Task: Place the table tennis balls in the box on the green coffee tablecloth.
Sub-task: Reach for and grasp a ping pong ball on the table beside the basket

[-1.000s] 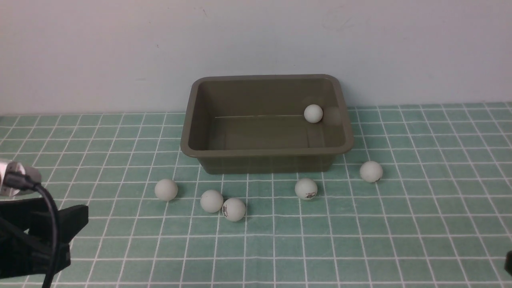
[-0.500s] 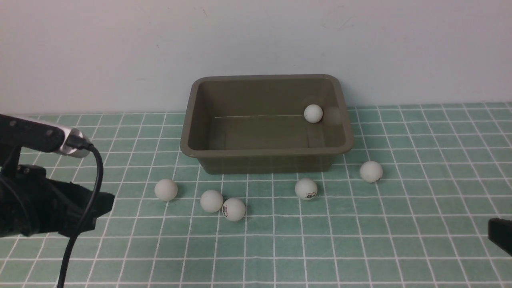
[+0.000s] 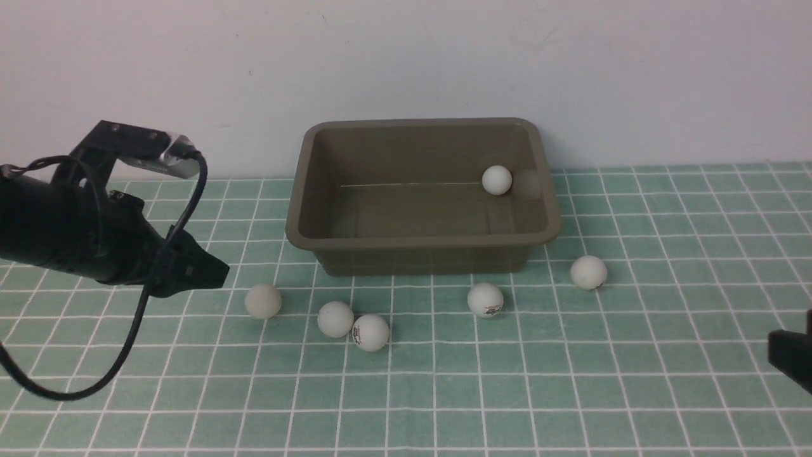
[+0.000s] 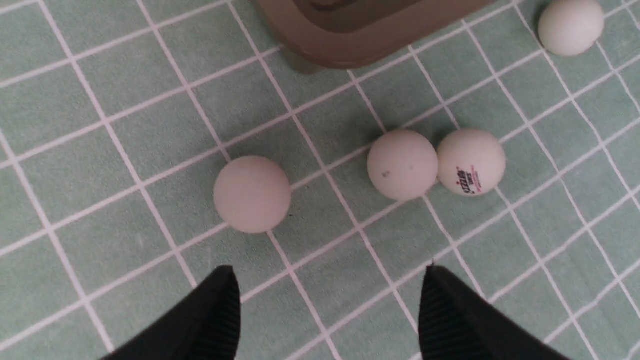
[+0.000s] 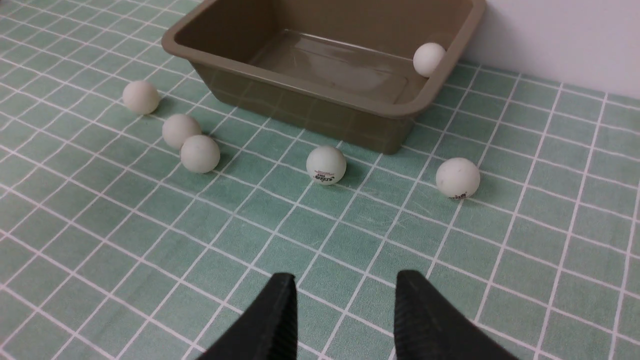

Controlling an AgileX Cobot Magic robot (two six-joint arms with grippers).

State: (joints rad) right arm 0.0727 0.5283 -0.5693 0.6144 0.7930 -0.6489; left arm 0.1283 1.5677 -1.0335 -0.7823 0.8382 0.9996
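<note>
I am going for the left ball (image 3: pixel 263 301), the one on the cloth (image 3: pixel 571 393) closest to my left gripper (image 4: pixel 328 270). It sits alone, near the near left corner of the box (image 3: pixel 419 241). To do this well, I think I should come straight down so the ball is in the middle between my 2 fingers. Then I should go low until my tips are almost on the cloth, and close slowly. This ball looks round and light, so if 1 finger bumps it first it may roll away. It might roll into the pair of balls (image 3: pixel 335 318) that touch each other just to its right. I should squeeze softly, lift it over the rim, and let go low inside the box so it does not bounce out. Right now my left jaws are wide open, wider than the ball, and they hold nothing and touch nothing. The ball is just ahead of the tips, a bit to 1 side, not between them yet. My right gripper (image 5: pixel 346 274) is at the near right, away from every ball. Its jaws stand a little apart, closer together than the left ones, and they are empty too. The ball in the box (image 3: pixel 497 180) lies at its far right corner. 5 more lie on the cloth along the near side of the box. They are the left ball, the pair, the logo ball (image 3: pixel 486 299) and the right ball (image 3: pixel 589 271).
</note>
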